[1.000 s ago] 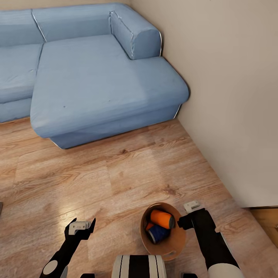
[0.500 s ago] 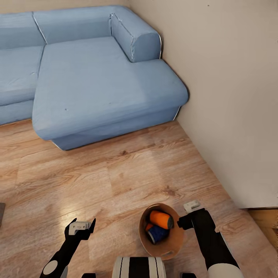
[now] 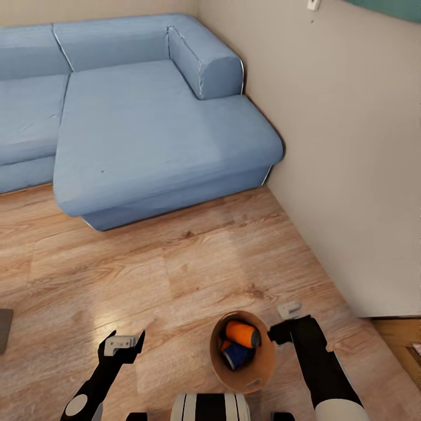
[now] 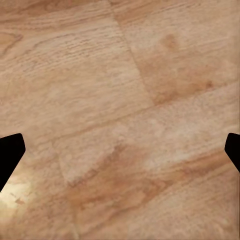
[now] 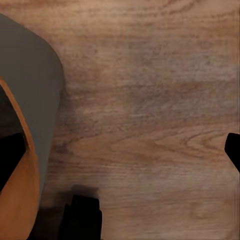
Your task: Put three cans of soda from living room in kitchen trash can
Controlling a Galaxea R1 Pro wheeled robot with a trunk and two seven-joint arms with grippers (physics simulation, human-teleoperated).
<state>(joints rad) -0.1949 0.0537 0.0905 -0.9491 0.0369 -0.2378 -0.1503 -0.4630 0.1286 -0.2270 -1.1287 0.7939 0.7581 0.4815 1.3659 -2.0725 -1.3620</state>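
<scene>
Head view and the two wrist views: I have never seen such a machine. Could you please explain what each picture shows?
This is a simulated robot with two arms. The head view looks down from its head. In it, the left gripper and the right gripper are both open and hold nothing. Between them, on the wood-plank floor, is a small round bin, grey outside and copper-brown inside. An orange soda can and a dark blue soda can lie inside it. Behind is a light blue corner sofa. Each wrist view looks along that gripper's fingers at the floor.

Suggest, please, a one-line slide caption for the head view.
Bin holding orange can and blue can, at right gripper, near blue sofa.
</scene>
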